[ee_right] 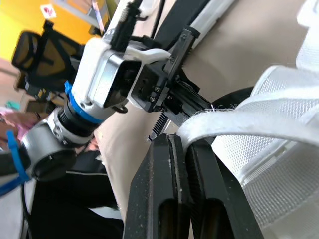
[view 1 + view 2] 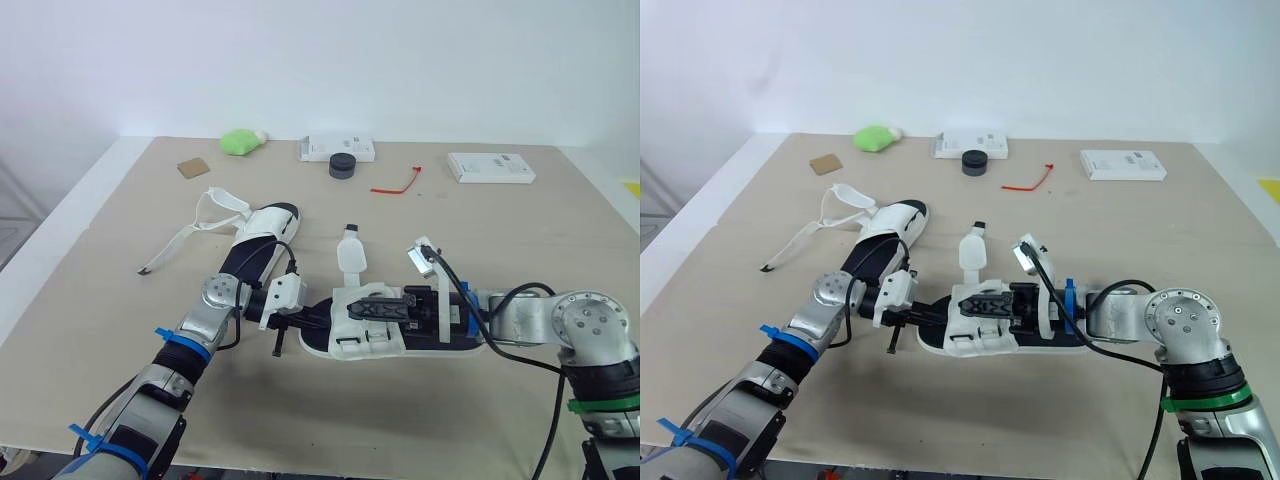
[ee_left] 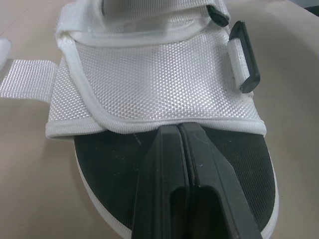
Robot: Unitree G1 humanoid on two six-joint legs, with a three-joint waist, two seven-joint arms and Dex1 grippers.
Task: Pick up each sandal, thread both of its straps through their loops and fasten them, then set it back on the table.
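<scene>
Zero fastened: our right gripper pinches a white webbing strap on the near white-mesh black-soled sandal, left gripper closed, far white sandal has loose straps

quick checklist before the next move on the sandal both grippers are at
1. White mesh sandal with black insole flat on the beige table: ok.
2. Right gripper pinching a white strap: ok.
3. Left gripper shut at the mesh edge; gripping anything: cannot tell.
4. Upright black-tipped strap threaded and fastened: not ok, it stands loose.
5. Far white sandal fastened: not ok, straps trail on the table.
</scene>
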